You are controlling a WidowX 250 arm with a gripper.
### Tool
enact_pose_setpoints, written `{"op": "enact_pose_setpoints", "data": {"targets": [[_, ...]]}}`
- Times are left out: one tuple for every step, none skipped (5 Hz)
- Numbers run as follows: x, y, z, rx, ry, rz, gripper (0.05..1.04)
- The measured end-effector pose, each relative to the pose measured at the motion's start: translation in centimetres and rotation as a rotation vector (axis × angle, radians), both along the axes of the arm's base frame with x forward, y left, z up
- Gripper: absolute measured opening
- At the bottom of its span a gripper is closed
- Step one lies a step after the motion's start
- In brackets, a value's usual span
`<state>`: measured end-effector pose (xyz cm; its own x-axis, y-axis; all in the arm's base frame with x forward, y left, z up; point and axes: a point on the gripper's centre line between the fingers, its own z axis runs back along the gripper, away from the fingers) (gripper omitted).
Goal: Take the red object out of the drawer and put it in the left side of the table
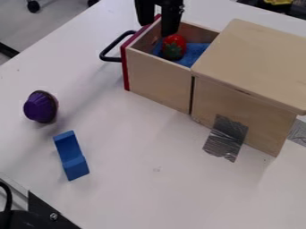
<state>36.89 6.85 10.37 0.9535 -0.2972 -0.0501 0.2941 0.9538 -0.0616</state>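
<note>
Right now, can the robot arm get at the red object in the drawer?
Likely yes: the drawer is pulled out, the gripper hangs open over it, and nothing covers the red object.

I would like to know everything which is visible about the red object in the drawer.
The red object is a small rounded toy, like a strawberry or tomato, with a dark green leafy patch on its lower side facing the camera. Its surface looks smooth and slightly shiny, perhaps plastic. It sits on blue cloth inside the open drawer. One finger of the gripper is right at its top; whether they touch, I cannot tell.
</note>
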Motion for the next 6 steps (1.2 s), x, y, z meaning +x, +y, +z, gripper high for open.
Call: {"op": "enact_pose_setpoints", "data": {"targets": [[-0.2, 0.0, -1.1, -0.006, 0.03, 0.0, 0.997], [0.9, -0.5, -1.8, 0.047, 0.037, -0.187, 0.998], [1.5, -1.5, -2.2, 0.071, 0.029, -0.317, 0.997], [1.7, -1.7, -2.1, 0.078, 0.024, -0.356, 0.997], [1.9, -1.9, -2.1, 0.085, 0.013, -0.366, 0.997], [1.6, -1.8, -3.6, 0.104, 0.004, -0.288, 0.997]]}}
